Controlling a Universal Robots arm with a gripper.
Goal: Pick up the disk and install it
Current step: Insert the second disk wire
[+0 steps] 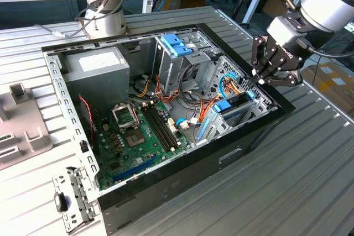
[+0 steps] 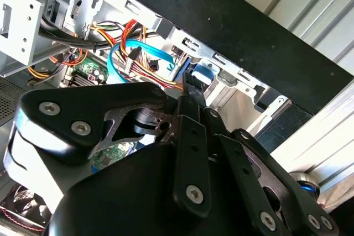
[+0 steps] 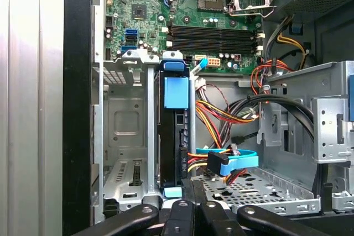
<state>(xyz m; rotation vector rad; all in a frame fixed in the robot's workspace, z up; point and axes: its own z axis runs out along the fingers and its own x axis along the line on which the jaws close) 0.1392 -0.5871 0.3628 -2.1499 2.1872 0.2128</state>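
My gripper (image 1: 259,77), fingers pressed together and holding nothing, sits above the disk (image 3: 172,136), seated edge-on in its bay.

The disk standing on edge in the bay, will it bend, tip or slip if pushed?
Probably stiff: the disk looks like a straight dark slab with no sag. Unlikely to tip, as metal bay walls flank it closely. Its narrow exposed edge might slip; the blue tab could help.
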